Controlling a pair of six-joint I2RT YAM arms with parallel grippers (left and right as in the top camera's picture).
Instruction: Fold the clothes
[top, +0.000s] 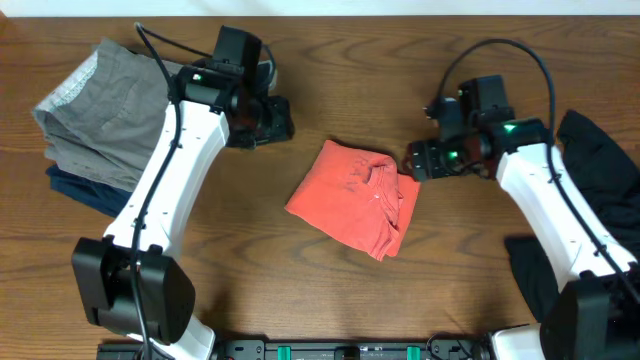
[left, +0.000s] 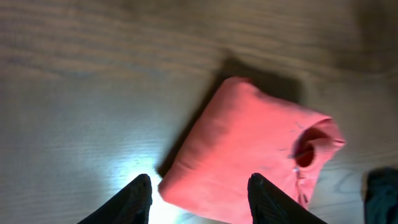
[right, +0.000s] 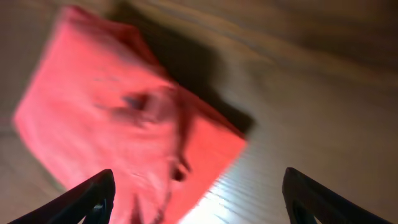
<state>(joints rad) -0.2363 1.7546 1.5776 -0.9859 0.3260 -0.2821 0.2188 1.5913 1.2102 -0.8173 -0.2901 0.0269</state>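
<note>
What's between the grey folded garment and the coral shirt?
The left arm's white link, crossing above bare wooden table, separates the grey folded garment from the folded coral-red T-shirt. The overhead view shows it.

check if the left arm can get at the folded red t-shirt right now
Probably yes. The left gripper stands open close to the coral-red T-shirt, with only bare table between them. The right gripper sits at the shirt's opposite edge, open and not holding it.

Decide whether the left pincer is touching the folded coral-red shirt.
Apart. The overhead view shows a strip of bare wooden table between the left pincer and the coral-red shirt.
</note>
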